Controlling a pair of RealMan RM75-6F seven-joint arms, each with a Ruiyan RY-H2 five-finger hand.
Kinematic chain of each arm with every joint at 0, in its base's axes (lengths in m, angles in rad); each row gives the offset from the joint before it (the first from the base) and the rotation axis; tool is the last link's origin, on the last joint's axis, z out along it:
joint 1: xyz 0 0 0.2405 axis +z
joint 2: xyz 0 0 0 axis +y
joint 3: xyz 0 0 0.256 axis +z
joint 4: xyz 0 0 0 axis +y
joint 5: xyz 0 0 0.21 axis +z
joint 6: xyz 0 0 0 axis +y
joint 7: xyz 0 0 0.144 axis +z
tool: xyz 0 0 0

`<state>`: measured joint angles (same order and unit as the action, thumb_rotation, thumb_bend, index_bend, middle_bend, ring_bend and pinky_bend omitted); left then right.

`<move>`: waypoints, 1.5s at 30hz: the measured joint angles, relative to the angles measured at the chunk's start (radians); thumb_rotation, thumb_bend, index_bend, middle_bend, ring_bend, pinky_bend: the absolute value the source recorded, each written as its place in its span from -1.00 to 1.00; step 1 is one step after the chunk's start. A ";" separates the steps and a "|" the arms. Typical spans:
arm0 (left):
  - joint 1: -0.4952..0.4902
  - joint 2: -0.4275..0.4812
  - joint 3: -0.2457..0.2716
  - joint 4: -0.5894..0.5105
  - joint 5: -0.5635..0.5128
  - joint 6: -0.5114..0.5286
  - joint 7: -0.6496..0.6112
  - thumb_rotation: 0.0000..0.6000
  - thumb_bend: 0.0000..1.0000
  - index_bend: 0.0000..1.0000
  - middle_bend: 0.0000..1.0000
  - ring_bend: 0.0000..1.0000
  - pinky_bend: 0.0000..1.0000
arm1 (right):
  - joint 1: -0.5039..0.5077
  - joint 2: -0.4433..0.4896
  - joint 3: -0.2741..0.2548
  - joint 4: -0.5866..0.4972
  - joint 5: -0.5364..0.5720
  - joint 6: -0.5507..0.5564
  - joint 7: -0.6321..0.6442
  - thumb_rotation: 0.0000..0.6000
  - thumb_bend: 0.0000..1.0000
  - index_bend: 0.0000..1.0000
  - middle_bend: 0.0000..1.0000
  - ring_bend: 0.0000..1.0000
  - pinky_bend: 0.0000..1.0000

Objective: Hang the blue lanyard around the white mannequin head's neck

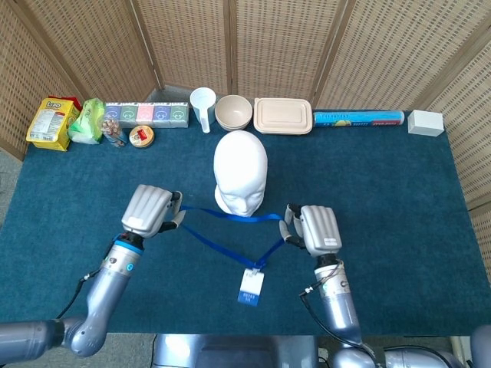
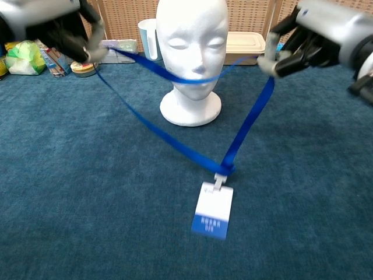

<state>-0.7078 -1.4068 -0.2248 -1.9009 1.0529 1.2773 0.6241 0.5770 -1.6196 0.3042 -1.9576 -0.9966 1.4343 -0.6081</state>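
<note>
Your left hand point(image 2: 55, 23) and right hand point(image 2: 317, 38) are each pinching the blue ribbon lanyard point(image 2: 175, 143) in their fingers, stretching it before the white foam mannequin head point(image 2: 192, 35).

Both hands, left hand point(image 1: 149, 209) and right hand point(image 1: 318, 228), have silver-grey ribbed backs with parallel finger segments; dark, near-black inner parts and pale beige fingertips point(image 2: 267, 63) show in chest view. Forearms are smooth grey cylinders, widening toward the bottom edge. Blue ring band at the left wrist, with a small lit dot. Thin black cable loops off each forearm. No screws or text legible.
</note>
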 measured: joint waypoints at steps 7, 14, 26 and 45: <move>0.008 0.069 -0.055 -0.082 0.047 0.037 -0.036 0.79 -0.09 0.43 1.00 1.00 1.00 | -0.020 0.095 0.039 -0.112 -0.050 0.018 0.041 0.74 0.01 0.32 0.77 1.00 1.00; -0.008 0.106 -0.121 -0.102 0.043 0.045 -0.061 0.78 -0.10 0.43 1.00 1.00 1.00 | -0.016 0.184 0.112 -0.178 -0.032 -0.011 0.093 0.75 0.02 0.32 0.77 1.00 1.00; -0.057 0.143 -0.194 -0.087 -0.030 0.021 -0.086 0.80 -0.10 0.43 1.00 1.00 1.00 | 0.065 0.258 0.223 -0.204 0.114 -0.095 0.146 0.76 0.02 0.33 0.77 1.00 1.00; -0.097 0.144 -0.222 0.031 -0.112 -0.001 -0.132 0.80 -0.10 0.43 1.00 1.00 1.00 | 0.188 0.272 0.262 -0.097 0.239 -0.164 0.186 0.77 0.02 0.34 0.78 1.00 1.00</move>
<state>-0.8049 -1.2625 -0.4466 -1.8704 0.9405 1.2758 0.4918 0.7651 -1.3479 0.5660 -2.0551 -0.7571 1.2707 -0.4217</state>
